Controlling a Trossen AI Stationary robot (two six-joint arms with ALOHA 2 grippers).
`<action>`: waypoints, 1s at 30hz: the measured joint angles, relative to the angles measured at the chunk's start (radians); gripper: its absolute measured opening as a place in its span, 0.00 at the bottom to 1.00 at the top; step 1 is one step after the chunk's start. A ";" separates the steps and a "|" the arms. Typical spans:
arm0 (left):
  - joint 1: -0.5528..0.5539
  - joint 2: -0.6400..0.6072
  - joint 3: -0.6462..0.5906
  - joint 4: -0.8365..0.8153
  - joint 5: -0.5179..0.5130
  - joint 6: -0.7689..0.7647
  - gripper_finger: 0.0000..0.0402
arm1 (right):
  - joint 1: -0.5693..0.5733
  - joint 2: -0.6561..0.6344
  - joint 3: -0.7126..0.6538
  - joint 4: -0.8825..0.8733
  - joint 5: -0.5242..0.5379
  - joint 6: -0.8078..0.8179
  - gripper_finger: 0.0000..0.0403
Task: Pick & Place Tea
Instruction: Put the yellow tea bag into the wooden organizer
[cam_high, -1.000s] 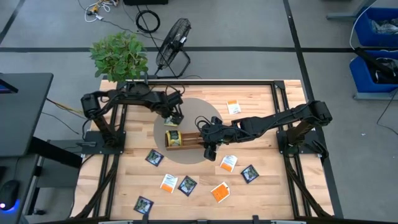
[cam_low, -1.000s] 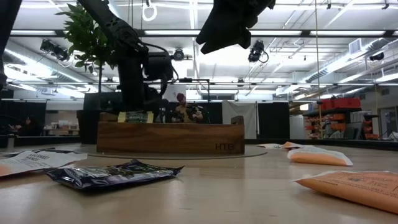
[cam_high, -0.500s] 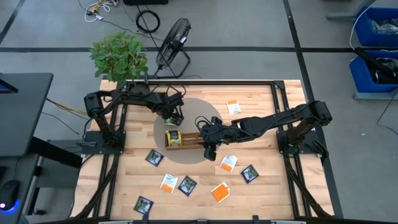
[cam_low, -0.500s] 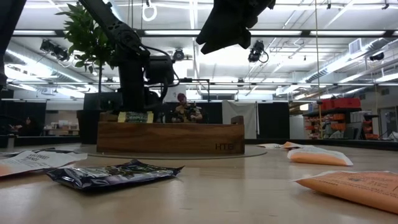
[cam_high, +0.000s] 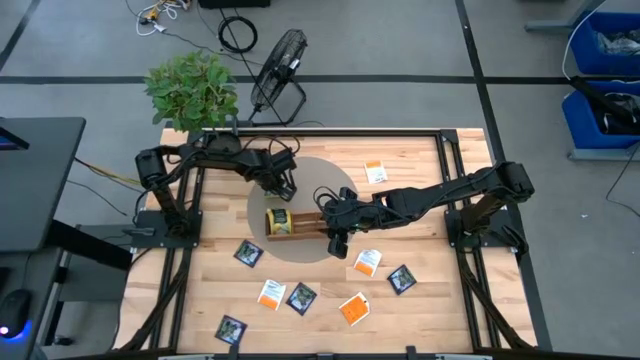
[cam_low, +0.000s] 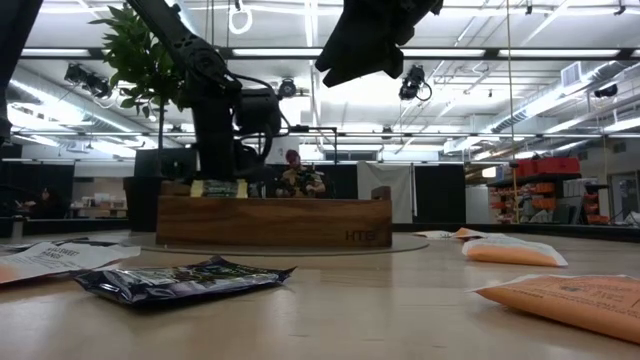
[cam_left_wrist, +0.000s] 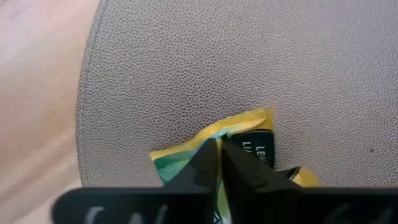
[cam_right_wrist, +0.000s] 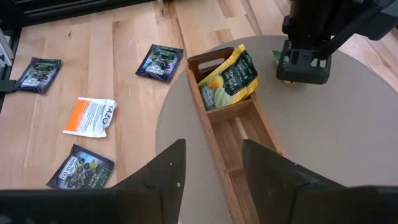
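Observation:
A yellow-green tea sachet (cam_left_wrist: 249, 134) lies on the round grey mat (cam_high: 320, 185), just beyond the long wooden tray (cam_high: 300, 222). My left gripper (cam_high: 283, 186) stands over this sachet, shut on it. A second yellow-green sachet (cam_right_wrist: 227, 78) leans in the tray's end compartment. My right gripper (cam_right_wrist: 214, 168) hangs open above the tray's other half with nothing between its fingers. Several navy and orange-and-white sachets (cam_high: 301, 297) lie flat on the wooden table toward its near edge. My left gripper pinches the yellow-green sachet between its two fingers at the yellow edge (cam_left_wrist: 214, 132), about midway along it. The fingers point down from above. The paper is bunched up at the fingertips, and the rest of the sachet lies on the grey mat.
An orange-and-white sachet (cam_high: 375, 171) lies at the far right of the table. A potted plant (cam_high: 192, 88) stands at the far left corner, with a fan (cam_high: 278, 62) on the floor beyond. Black frame rails (cam_high: 455, 200) run along the table's sides.
My left gripper has shut on the yellow-green sachet on the mat, staying nearly in place beyond the tray's left end. My right arm has kept still.

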 joint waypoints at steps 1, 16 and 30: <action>0.000 0.000 0.000 0.006 -0.003 0.005 0.02 | 0.000 0.000 0.000 0.000 0.000 0.000 0.41; -0.002 -0.073 0.011 -0.012 -0.012 0.037 0.00 | 0.001 0.000 0.000 -0.002 0.000 0.003 0.41; -0.063 -0.283 0.011 0.001 -0.211 0.066 0.00 | 0.001 0.000 0.000 -0.019 0.111 -0.008 0.41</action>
